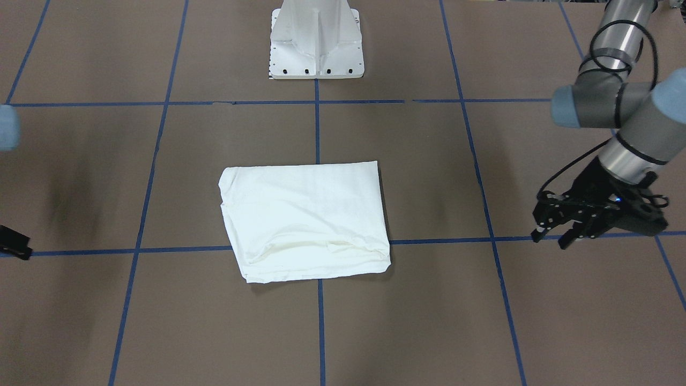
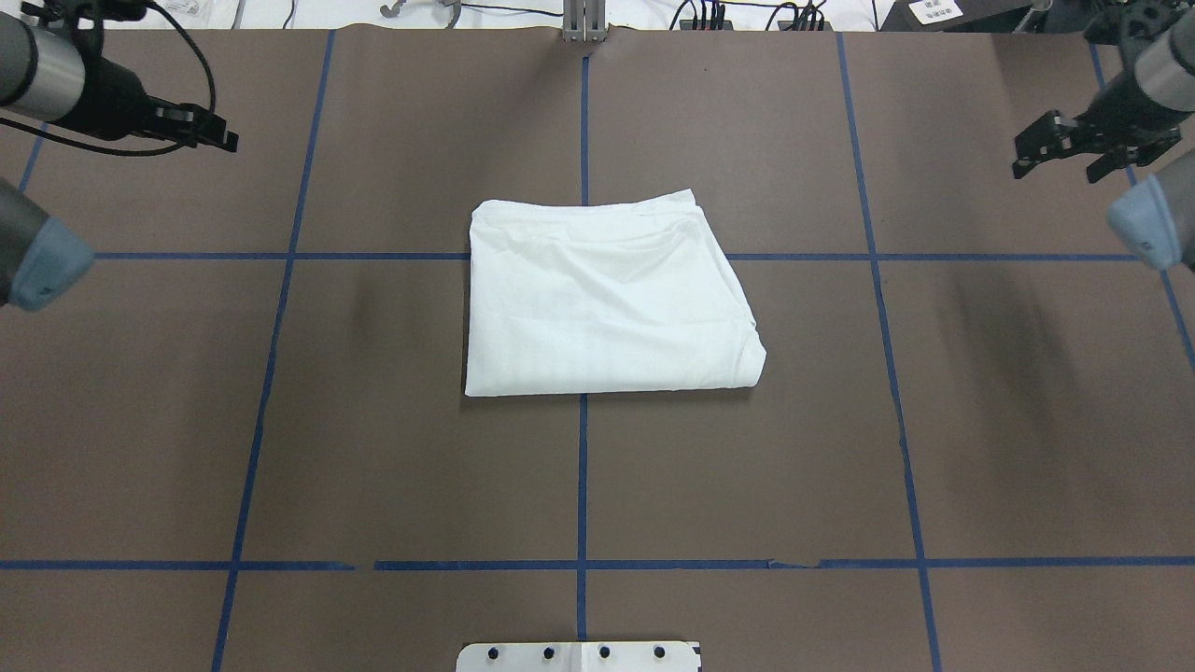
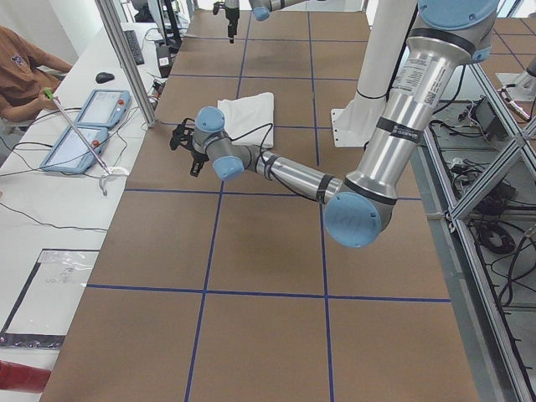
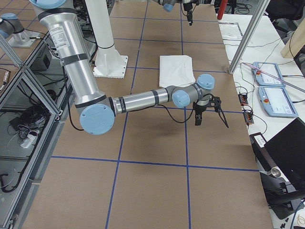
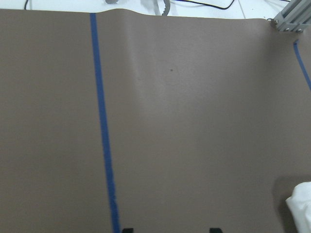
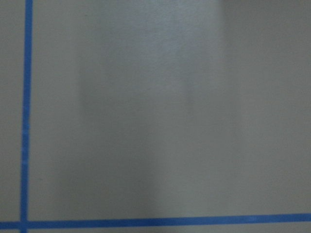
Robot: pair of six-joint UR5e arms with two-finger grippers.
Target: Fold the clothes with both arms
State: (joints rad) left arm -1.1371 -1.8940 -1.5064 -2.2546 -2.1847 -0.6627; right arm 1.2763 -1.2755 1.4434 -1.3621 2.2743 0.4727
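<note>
The clothes, one white shirt [image 2: 597, 308] folded into a compact rectangle, lie flat at the middle of the brown table [image 2: 373, 448]; the same bundle shows in the front view [image 1: 305, 220] and both side views [image 3: 247, 113] [image 4: 176, 70]. No text, collar or tag shows. My left gripper [image 1: 549, 240] [image 2: 224, 138] hovers open and empty far to the shirt's left, its fingertips [image 5: 127, 229] at the wrist view's bottom edge. At the far right my right gripper [image 2: 1055, 170] hangs open and empty, well clear of the cloth. A shirt corner [image 5: 301, 208] peeks into the left wrist view.
Blue tape lines [image 2: 583, 485] grid the table. The white pedestal base [image 1: 316, 40] stands at the robot's side of the table. Beyond the far edge are an aluminium post [image 3: 126, 59], two tablets [image 3: 84, 126], cables and a seated person [image 3: 21, 71].
</note>
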